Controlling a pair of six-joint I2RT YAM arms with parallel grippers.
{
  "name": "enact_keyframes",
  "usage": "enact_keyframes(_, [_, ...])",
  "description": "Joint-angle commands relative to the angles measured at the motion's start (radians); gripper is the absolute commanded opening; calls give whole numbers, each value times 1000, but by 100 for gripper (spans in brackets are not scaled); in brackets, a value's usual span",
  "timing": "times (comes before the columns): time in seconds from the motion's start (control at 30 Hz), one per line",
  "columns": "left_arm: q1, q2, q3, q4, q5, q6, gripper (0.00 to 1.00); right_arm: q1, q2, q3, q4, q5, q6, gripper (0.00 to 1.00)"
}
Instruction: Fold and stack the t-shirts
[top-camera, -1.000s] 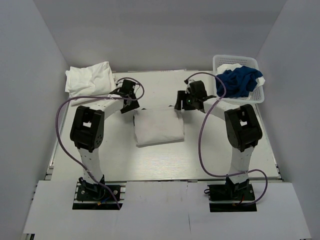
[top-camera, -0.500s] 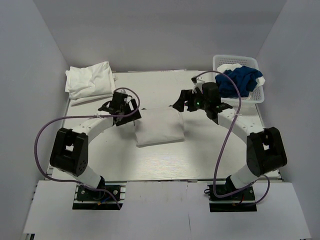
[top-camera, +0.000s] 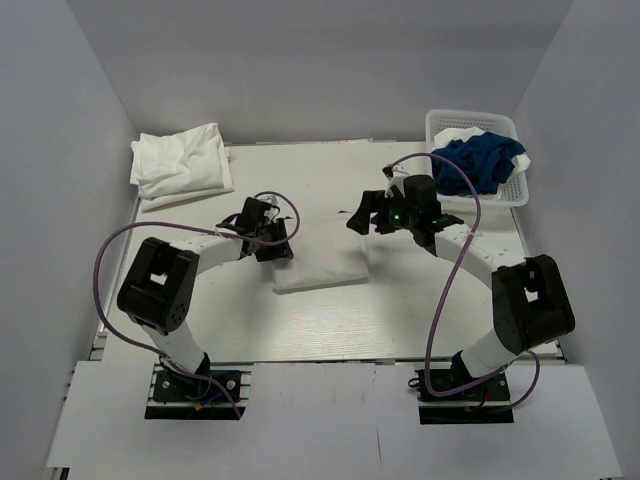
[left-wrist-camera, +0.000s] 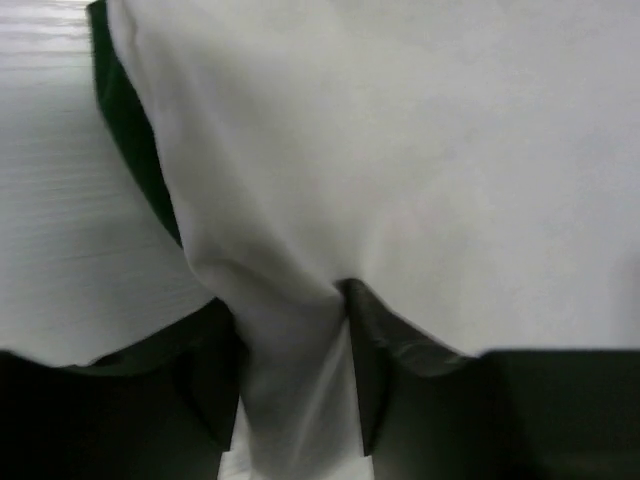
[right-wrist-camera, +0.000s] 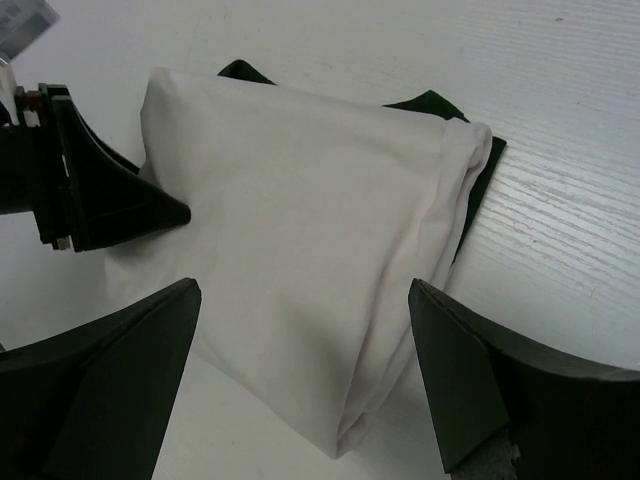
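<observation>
A folded white t-shirt (top-camera: 322, 265) lies mid-table on top of a dark green t-shirt, whose edges show in the wrist views (left-wrist-camera: 125, 120) (right-wrist-camera: 432, 102). My left gripper (top-camera: 273, 241) is at the white shirt's left edge, closing on a pinch of its cloth (left-wrist-camera: 292, 370). My right gripper (top-camera: 363, 218) is open and empty, hovering just over the shirt's far right corner (right-wrist-camera: 300, 400), with the white shirt (right-wrist-camera: 300, 240) between and below its fingers. A royal blue t-shirt (top-camera: 482, 162) lies in the basket.
A stack of folded white t-shirts (top-camera: 182, 165) sits at the far left corner. A white mesh basket (top-camera: 440, 124) stands at the far right, holding the blue shirt and some white cloth. Purple cables loop off both arms.
My left gripper has moved right and toward me onto the shirt's left edge and is closing on it. My right gripper has risen over the shirt's far right corner.
</observation>
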Motion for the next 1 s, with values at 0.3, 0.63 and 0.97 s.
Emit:
enact_keyframes(0.3, [-49,200,234,-137,-224,55,0,-6,-80,-38,53,95,-22,90])
enact_keyframes(0.63, [-26,283,686,-288,-640,341,0,-3,-150,-121,118,195,-71,90])
enact_keyframes(0.97, [54,280,722,-35,-867,755,0,-5,-153,-133,134,215,-88,90])
